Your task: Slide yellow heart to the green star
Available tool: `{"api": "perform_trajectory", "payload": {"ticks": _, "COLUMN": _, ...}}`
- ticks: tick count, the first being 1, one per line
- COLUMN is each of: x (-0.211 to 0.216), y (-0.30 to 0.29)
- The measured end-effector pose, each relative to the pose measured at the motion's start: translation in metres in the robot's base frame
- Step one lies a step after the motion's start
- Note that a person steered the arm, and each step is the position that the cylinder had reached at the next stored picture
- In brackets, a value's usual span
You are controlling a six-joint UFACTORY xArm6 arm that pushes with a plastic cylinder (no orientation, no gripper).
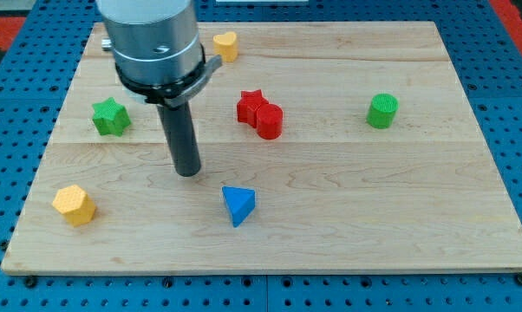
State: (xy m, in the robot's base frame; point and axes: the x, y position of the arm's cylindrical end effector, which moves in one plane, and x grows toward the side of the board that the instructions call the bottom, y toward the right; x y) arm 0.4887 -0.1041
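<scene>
The yellow heart [226, 45] lies near the view's top, just right of the arm's grey housing. The green star [110, 117] lies at the view's left. My tip [187, 172] rests on the board between them and lower down, to the right of the green star and well below the yellow heart. It touches no block.
A red star [251, 105] and a red cylinder [269, 120] sit touching right of my tip. A blue triangle [238, 205] lies below right. A yellow hexagon [74, 204] is at the lower left, a green cylinder [383, 111] at the right. The wooden board [400, 217] ends on a blue pegboard.
</scene>
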Motion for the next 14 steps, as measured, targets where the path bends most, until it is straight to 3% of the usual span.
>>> {"api": "perform_trajectory", "payload": {"ticks": 1, "x": -0.007, "y": -0.010}}
{"api": "perform_trajectory", "payload": {"ticks": 2, "x": -0.058, "y": 0.019}}
{"api": "perform_trajectory", "payload": {"ticks": 3, "x": -0.100, "y": 0.011}}
{"api": "perform_trajectory", "payload": {"ticks": 5, "x": -0.229, "y": 0.150}}
{"api": "perform_trajectory", "payload": {"ticks": 6, "x": -0.267, "y": 0.119}}
{"api": "perform_trajectory", "payload": {"ticks": 7, "x": -0.252, "y": 0.059}}
{"api": "perform_trajectory", "payload": {"ticks": 8, "x": -0.203, "y": 0.030}}
{"api": "perform_trajectory", "payload": {"ticks": 9, "x": -0.189, "y": 0.018}}
{"api": "perform_trajectory", "payload": {"ticks": 13, "x": -0.246, "y": 0.016}}
{"api": "perform_trajectory", "payload": {"ticks": 14, "x": -0.220, "y": -0.024}}
